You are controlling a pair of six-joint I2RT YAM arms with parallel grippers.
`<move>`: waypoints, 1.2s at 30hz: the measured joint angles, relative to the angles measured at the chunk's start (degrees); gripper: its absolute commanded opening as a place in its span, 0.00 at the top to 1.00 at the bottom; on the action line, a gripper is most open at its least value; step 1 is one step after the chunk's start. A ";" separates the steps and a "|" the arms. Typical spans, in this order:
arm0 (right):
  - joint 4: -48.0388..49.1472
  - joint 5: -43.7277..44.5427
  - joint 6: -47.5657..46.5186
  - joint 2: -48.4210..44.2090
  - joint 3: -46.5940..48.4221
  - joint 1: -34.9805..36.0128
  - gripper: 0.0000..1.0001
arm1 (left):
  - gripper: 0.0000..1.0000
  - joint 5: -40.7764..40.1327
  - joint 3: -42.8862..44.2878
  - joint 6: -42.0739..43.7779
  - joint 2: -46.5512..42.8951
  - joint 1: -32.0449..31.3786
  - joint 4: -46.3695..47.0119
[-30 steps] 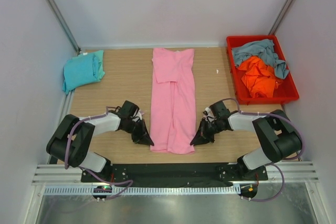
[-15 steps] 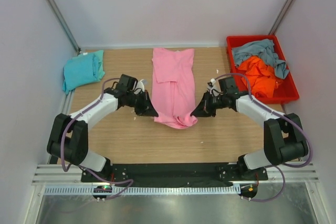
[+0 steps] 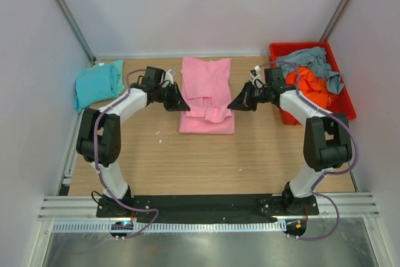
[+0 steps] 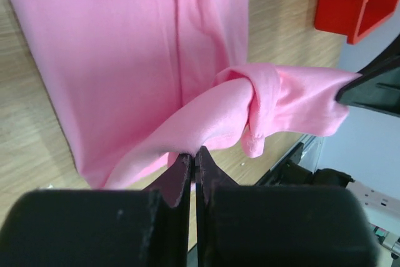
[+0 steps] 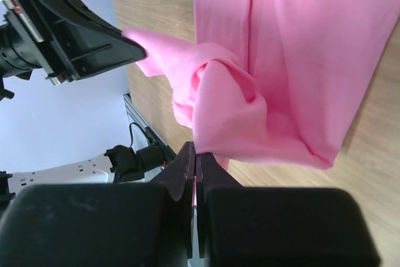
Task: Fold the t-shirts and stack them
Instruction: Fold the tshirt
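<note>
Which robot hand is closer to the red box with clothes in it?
Right. The right gripper pinches the pink t-shirt a little left of the red bin; the left gripper pinches the shirt's other side, farther from the bin.

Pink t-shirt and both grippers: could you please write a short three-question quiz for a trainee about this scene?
1. True or false: the left gripper and the right gripper are both shut on the pink t-shirt.
2. Fill in: the red bin holds the orange t-shirt and a ___ one.
3. Where does the teal t-shirt lie? A) in the red bin B) on the table, far left C) under the pink t-shirt
Key: 1 true; 2 grey-blue t-shirt; 3 B.
</note>
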 measured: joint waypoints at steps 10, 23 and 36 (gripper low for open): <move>-0.11 1.03 -4.48 12.20 14.19 -1.70 0.99 | 1.00 -3.26 7.93 0.15 7.02 0.57 2.62; -2.08 2.16 -10.91 25.44 32.22 -1.99 0.40 | 0.55 -9.27 18.69 -0.17 15.56 0.74 3.04; -14.82 -0.52 -21.29 18.60 20.09 -6.21 0.41 | 0.41 -9.90 8.28 4.28 3.80 1.03 -4.04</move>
